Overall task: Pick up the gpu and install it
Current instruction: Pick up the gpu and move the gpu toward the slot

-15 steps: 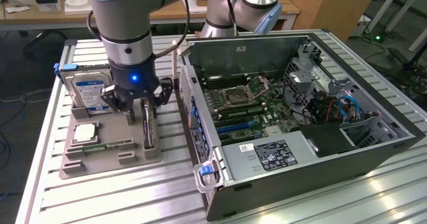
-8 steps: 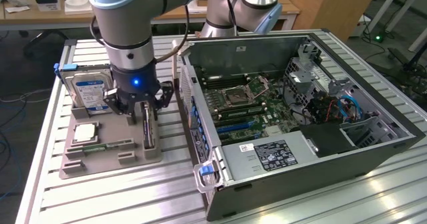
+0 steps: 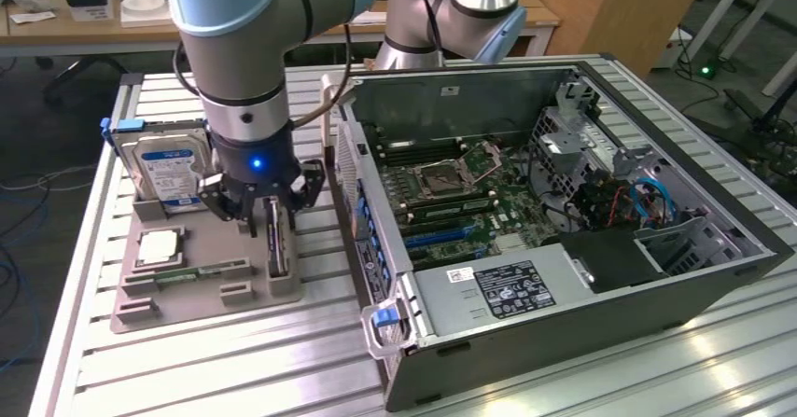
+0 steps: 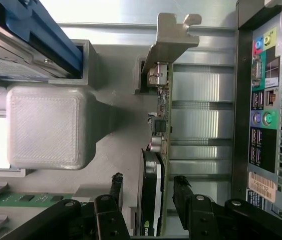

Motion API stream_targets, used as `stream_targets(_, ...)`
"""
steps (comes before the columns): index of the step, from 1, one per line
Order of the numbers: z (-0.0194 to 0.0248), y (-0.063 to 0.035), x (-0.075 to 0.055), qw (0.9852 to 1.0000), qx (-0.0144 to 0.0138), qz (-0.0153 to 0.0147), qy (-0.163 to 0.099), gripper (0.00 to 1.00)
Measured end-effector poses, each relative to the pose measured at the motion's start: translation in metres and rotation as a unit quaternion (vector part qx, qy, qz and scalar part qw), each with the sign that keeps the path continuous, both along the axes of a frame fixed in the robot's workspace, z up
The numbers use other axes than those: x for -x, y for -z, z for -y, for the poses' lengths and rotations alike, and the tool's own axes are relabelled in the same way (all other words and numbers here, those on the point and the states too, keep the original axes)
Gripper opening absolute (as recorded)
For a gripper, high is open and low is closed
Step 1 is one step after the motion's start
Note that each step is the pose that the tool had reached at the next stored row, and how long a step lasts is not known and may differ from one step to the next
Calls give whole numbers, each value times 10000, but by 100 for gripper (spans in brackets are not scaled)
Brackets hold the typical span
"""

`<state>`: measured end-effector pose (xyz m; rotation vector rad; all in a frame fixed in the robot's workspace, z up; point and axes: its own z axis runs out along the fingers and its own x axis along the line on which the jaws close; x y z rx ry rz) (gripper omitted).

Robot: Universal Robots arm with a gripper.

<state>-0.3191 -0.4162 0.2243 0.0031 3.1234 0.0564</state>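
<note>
My worry is a crooked grab. The gripper (image 4: pixel 148 192) is open, one finger on each side of the gpu (image 4: pixel 159 120), and closing on the fan housing could tilt the card and jam it in its slot. The gpu stands on edge along the grey fixture's (image 3: pixel 187 296) edge nearest the computer case (image 3: pixel 748 240). It is a thin dark board with a black fan housing and a pale metal bracket at one end.

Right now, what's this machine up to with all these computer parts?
A robot arm holds its end effector low over a grey parts tray, jaws open on either side of the gpu, a dark card standing on edge in the tray. The card isn't gripped or lifted yet. The open computer case lies beside the tray with its board exposed.
</note>
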Motion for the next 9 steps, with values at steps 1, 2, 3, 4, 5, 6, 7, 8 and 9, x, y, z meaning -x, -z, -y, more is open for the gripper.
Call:
stream_targets(1, 0, 18, 0, 10000, 0, 0, 0, 53)
stream_targets(2, -1, 32, -1, 10000, 0, 0, 0, 53)
stream_targets(3, -1, 33, 0, 10000, 1, 0, 0, 53)
stream_targets(4, -1, 33, -1, 10000, 1, 0, 0, 53)
stream_targets(5, 0, 33, -1, 10000, 1, -1, 0, 53)
stream_targets(6, -1, 33, -1, 10000, 1, -1, 1, 53)
stream_targets(7, -1, 33, -1, 10000, 1, 0, 1, 53)
stream_targets(8, -1, 34, -1, 10000, 1, 0, 0, 53)
stream_targets(9, -1, 34, -1, 10000, 1, 0, 0, 53)
